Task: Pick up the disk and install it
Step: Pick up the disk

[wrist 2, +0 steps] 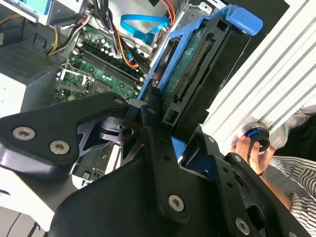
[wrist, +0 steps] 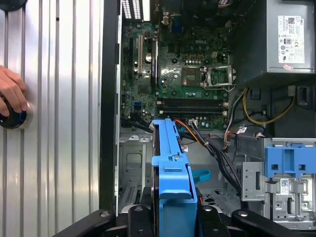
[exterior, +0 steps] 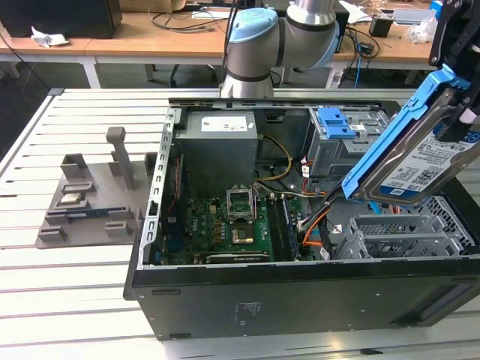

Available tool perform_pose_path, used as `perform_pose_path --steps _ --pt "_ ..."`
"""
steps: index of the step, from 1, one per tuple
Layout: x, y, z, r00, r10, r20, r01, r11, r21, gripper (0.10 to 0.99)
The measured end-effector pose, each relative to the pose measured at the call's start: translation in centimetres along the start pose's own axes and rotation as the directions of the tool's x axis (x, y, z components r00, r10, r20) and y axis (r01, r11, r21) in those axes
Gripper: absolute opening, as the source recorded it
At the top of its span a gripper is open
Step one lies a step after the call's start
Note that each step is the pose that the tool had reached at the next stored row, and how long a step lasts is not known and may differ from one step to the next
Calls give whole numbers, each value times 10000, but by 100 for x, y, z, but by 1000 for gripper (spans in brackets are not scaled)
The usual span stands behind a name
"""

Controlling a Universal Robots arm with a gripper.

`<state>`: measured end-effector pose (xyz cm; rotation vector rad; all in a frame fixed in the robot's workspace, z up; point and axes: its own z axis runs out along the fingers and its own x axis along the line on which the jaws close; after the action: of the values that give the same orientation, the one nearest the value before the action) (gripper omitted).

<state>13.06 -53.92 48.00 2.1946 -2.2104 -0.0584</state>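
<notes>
One disk [exterior: 424, 161] is hanging tilted in the gripper's [wrist: 173, 212] grasp above the open computer case [exterior: 300, 300].
The fingers are clenching its blue carrier bracket from both sides, holding it clear over the grey drive cage [exterior: 397, 236] in the case's corner on the exterior view's right. A person's hand [wrist: 11, 96] is resting on a blue knob [wrist: 11, 118] on the slatted table [wrist: 64, 123] beside the case.

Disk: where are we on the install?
Done: the disk is picked up and clamped in the tool. In hand: it hangs tilted over the open computer case, above the grey drive cage at the exterior view's right. Left: it is not yet seated in any bay.
</notes>
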Motion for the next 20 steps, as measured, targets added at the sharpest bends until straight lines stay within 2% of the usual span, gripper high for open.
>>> perform_pose_path --steps 11,13,15,20 --pt "-1 -231 77 10000 48 1 -48 10000 -6 365" --pt "-2 -315 73 10000 54 1 -54 10000 -6 365" --pt "-6 -450 67 10000 55 -6 -55 10000 -6 365" --pt "-13 -589 61 10000 55 -8 -55 10000 -5 365"
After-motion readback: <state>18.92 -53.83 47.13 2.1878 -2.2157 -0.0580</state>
